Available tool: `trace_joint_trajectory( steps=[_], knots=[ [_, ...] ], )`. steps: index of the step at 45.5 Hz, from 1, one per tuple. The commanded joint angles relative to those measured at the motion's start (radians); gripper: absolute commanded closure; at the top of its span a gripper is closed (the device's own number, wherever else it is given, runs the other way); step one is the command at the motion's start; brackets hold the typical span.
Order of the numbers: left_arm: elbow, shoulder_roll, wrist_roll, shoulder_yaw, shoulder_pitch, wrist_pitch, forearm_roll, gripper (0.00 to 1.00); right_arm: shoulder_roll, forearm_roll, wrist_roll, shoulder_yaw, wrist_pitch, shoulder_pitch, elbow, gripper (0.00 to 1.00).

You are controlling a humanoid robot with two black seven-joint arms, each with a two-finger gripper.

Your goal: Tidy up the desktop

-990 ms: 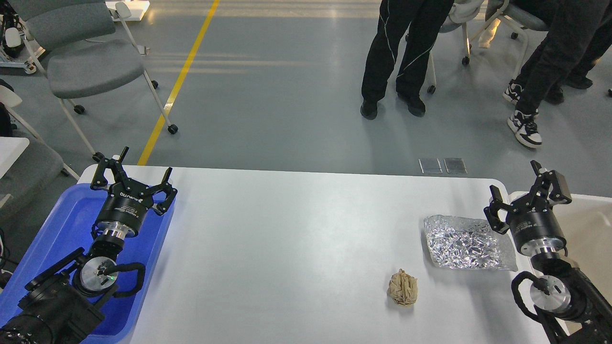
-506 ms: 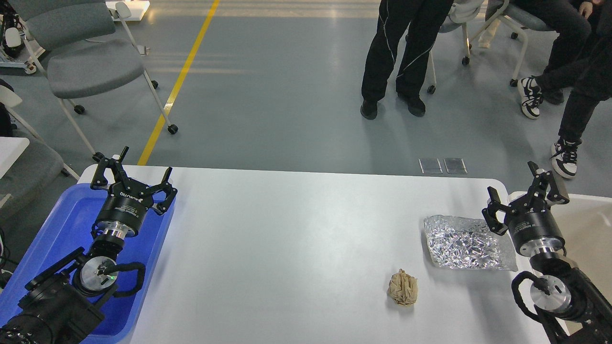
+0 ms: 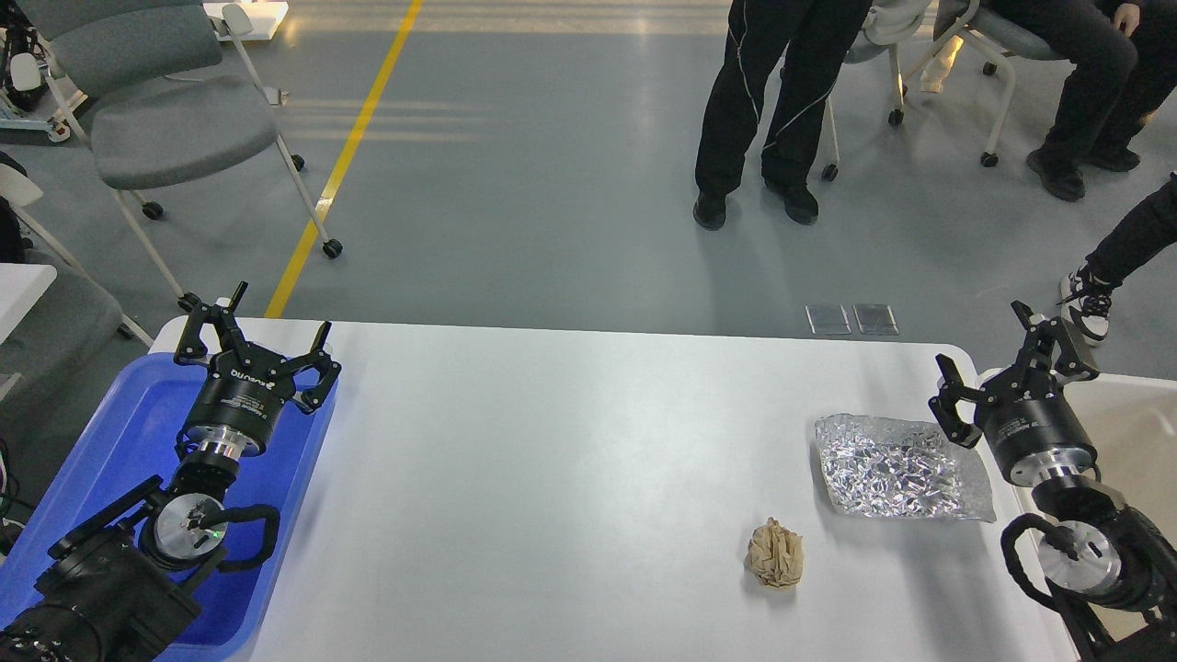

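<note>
The white desktop (image 3: 552,460) fills the lower middle of the head view. A crumpled beige paper ball (image 3: 775,553) lies on it at the right front. A shiny silver foil bag (image 3: 897,466) lies flat behind and right of the ball. My left gripper (image 3: 256,336) is open and empty above the far end of the blue tray (image 3: 92,450). My right gripper (image 3: 1007,359) is open and empty, just right of the foil bag, near the table's right edge.
A beige-white bin (image 3: 1136,432) stands past the table's right edge. Grey chairs (image 3: 175,119) stand on the floor at the far left. People (image 3: 782,101) stand and sit beyond the table's far edge.
My right arm has shifted slightly to the right. The left arm has not moved. A person at the far right has moved their legs.
</note>
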Motion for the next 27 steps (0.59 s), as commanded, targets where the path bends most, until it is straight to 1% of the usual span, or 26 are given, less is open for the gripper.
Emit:
trace_joint_trajectory(
  steps=[1, 6, 12, 17, 19, 24, 27],
  knots=[
    [0.0, 0.0, 0.0, 0.0, 0.0, -0.001, 0.0, 0.0, -0.08, -0.011, -0.006, -0.056, -0.006, -0.012, 0.061, 0.0],
    [0.0, 0.0, 0.0, 0.0, 0.0, -0.001, 0.0, 0.0, -0.16, -0.015, -0.006, -0.143, -0.023, -0.02, 0.109, 0.0],
    [0.0, 0.0, 0.0, 0.001, 0.0, -0.001, 0.0, 0.0, -0.224, -0.015, -0.011, -0.238, -0.093, -0.004, 0.111, 0.0],
    [0.0, 0.0, 0.0, 0.001, 0.0, -0.004, 0.0, 0.0, -0.298, -0.016, -0.019, -0.329, -0.1, 0.032, 0.124, 0.0],
    [0.0, 0.0, 0.0, 0.001, 0.0, -0.004, 0.0, 0.0, -0.341, -0.025, -0.019, -0.396, -0.1, 0.074, 0.129, 0.0],
    [0.0, 0.0, 0.0, 0.001, 0.0, -0.006, 0.0, 0.0, -0.422, -0.14, -0.029, -0.491, -0.1, 0.137, 0.135, 0.0],
    [0.0, 0.0, 0.0, 0.001, 0.0, -0.006, 0.0, 0.0, -0.46, -0.234, -0.046, -0.533, -0.1, 0.164, 0.141, 0.0]
  ],
)
